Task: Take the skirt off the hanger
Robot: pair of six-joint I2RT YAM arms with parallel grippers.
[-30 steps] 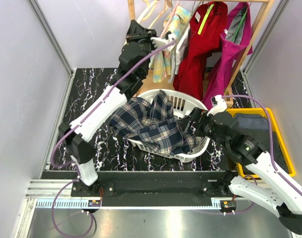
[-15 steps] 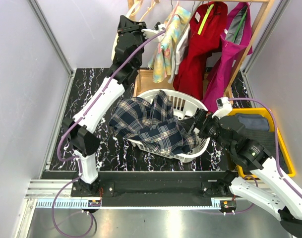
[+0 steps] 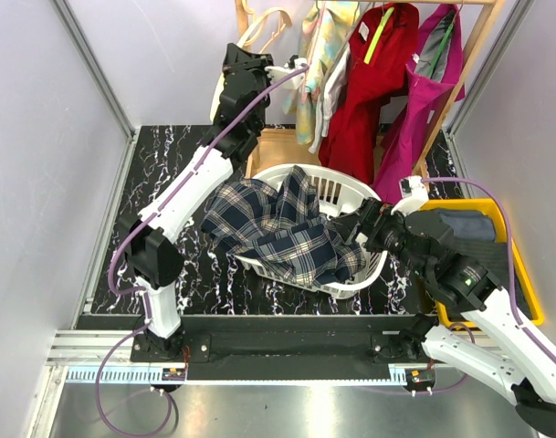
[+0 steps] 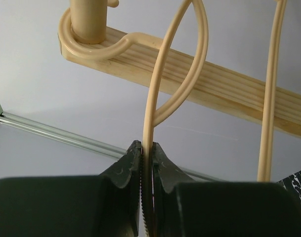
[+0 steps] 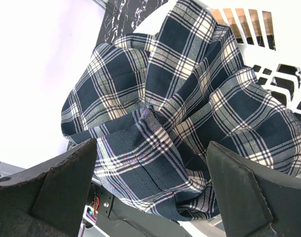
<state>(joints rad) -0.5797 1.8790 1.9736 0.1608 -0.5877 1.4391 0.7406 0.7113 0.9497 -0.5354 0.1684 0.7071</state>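
Note:
The navy and white plaid skirt (image 3: pixel 282 228) lies crumpled in the white laundry basket (image 3: pixel 332 187), spilling over its near rim, with no hanger on it. Up at the wooden rack, my left gripper (image 3: pixel 257 57) is shut on the thin beige hanger (image 3: pixel 264 23). In the left wrist view the hanger's wire (image 4: pixel 152 103) runs down between the left gripper (image 4: pixel 149 150) jaws, below the wooden rail (image 4: pixel 219 91). My right gripper (image 3: pixel 355 224) hovers open at the basket's right side. The right wrist view shows the skirt (image 5: pixel 180 108) under the wide-spread right gripper (image 5: pixel 152 192), not touching it.
On the rack hang a pastel garment (image 3: pixel 319 55), a red one (image 3: pixel 369 82) and a magenta one (image 3: pixel 424 100). A second beige hanger (image 4: pixel 271 89) hangs right of the held one. A yellow bin (image 3: pixel 519 274) with dark cloth sits at the right.
My left arm has carried the empty hanger down and to the left, against the rack. The pastel garment has swung back to the right. The right arm has barely shifted.

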